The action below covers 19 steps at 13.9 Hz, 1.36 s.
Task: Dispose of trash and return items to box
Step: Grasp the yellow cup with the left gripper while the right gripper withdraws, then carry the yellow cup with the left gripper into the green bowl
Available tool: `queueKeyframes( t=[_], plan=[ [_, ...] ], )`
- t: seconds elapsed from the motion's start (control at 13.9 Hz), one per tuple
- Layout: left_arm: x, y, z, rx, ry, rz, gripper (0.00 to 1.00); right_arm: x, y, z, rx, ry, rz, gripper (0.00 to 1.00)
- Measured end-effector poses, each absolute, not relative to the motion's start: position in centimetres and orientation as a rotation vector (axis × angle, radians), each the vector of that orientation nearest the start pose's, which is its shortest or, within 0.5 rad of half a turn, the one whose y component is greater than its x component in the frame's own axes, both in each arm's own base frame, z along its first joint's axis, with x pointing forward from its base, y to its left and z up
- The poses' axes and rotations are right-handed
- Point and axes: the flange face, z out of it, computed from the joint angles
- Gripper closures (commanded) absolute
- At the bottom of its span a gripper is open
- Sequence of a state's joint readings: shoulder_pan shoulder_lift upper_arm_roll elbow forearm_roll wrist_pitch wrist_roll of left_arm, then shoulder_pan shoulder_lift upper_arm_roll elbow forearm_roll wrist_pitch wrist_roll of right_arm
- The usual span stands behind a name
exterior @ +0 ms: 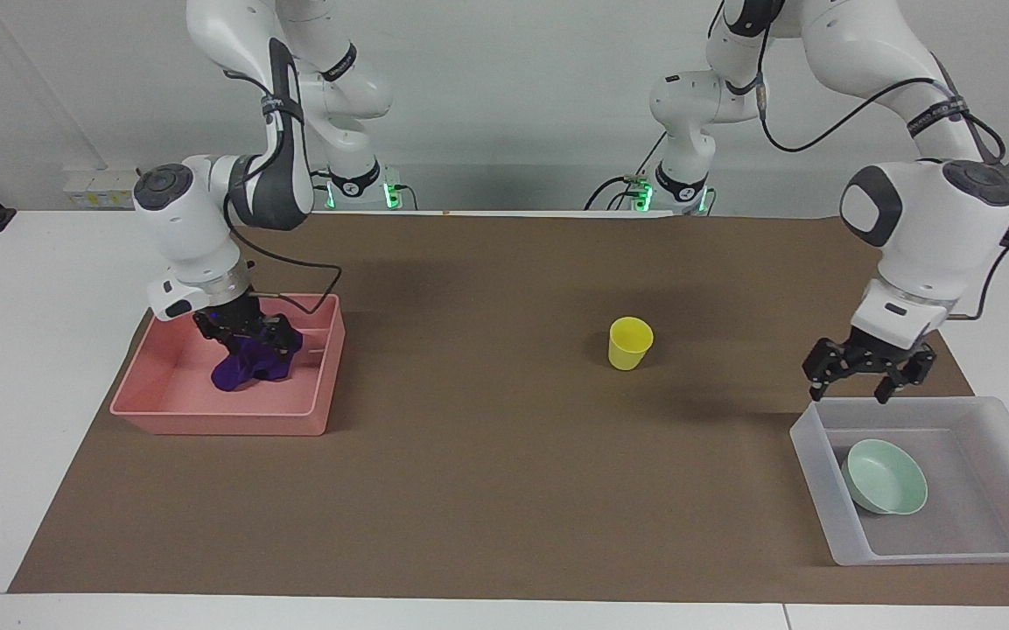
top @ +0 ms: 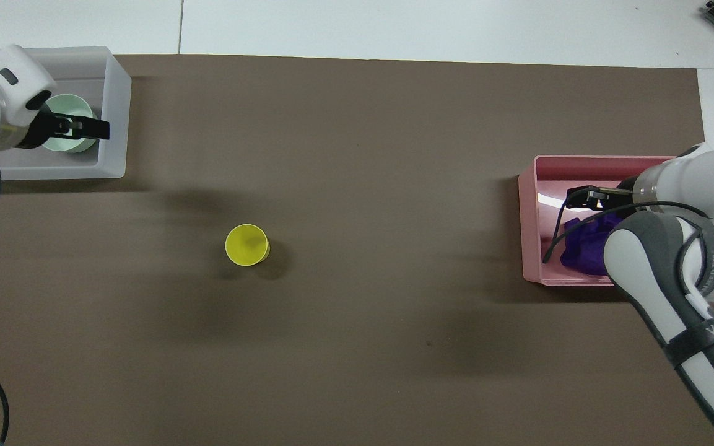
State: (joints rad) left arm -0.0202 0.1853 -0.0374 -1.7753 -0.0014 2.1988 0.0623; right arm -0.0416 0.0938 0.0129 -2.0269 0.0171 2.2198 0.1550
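Right gripper [exterior: 248, 335] open above pink rectangular tray [exterior: 150, 395] at right arm's end, fingers clear of wrinkly purple cloth rag [exterior: 246, 366] | left gripper [exterior: 863, 372] spread wide, empty, over clear plastic box [exterior: 854, 542] edge, mint-green bowl [exterior: 886, 475] inside | small yellow plastic cup [exterior: 629, 343] mid-worktop: approach from above, pinch rim, keep upright.

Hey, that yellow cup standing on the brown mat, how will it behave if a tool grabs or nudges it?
The yellow cup looks like thin plastic, so probably light. It stands upright on a base narrower than its rim, so a sideways nudge may tip it. Once tipped, it would likely roll in a curve.
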Motion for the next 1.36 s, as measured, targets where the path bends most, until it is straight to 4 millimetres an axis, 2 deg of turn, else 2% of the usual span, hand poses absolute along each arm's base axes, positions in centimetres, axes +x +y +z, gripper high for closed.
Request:
queueKeyframes(
  t=[0.14, 0.22, 0.29, 0.43, 0.72, 0.79, 0.86, 1.01, 1.08, 1.22, 1.36],
  plan=[
    [60.0, -7.4, 46.8, -3.137, 0.191, -0.315, 0.0, 57.8, 1.8, 43.3, -3.098, 0.3, -0.164, 0.0],
    [58.4, -9.4, 46.0, -3.143, 0.208, -0.28, 0.0, 57.5, 2.7, 44.4, -3.098, 0.292, -0.17, 0.0],
    [57.1, -11.3, 45.1, -3.146, 0.229, -0.248, 0.0, 57.3, 3.0, 45.9, -3.097, 0.285, -0.178, 0.0],
    [55.0, -14.4, 43.2, -3.148, 0.269, -0.189, 0.0, 56.6, 2.7, 50.4, -3.101, 0.289, -0.175, 0.0],
    [52.6, -18.2, 39.5, -3.161, 0.266, -0.223, 0.0, 55.2, 2.1, 59.3, -3.136, 0.279, -0.171, 0.0],
    [52.1, -18.8, 38.6, -3.164, 0.265, -0.228, 0.07, 54.8, 1.7, 60.8, -3.143, 0.264, -0.159, 0.0],
    [51.5, -19.5, 37.7, -3.165, 0.271, -0.228, 0.23, 54.5, 1.3, 62.0, -3.151, 0.248, -0.144, 0.0],
    [50.8, -20.2, 36.3, -3.167, 0.287, -0.237, 0.92, 54.0, 0.2, 63.9, -3.175, 0.242, -0.125, 0.0],
    [50.6, -20.5, 35.4, -3.168, 0.296, -0.244, 1.0, 53.7, -0.4, 64.8, -3.182, 0.242, -0.119, 0.0],
    [50.5, -20.9, 34.1, -3.168, 0.302, -0.237, 1.0, 53.4, -1.5, 65.5, -3.182, 0.262, -0.098, 0.0],
    [50.6, -20.8, 33.8, -3.169, 0.297, -0.234, 1.0, 53.3, -2.2, 65.3, -3.182, 0.276, -0.078, 0.0]
  ],
)
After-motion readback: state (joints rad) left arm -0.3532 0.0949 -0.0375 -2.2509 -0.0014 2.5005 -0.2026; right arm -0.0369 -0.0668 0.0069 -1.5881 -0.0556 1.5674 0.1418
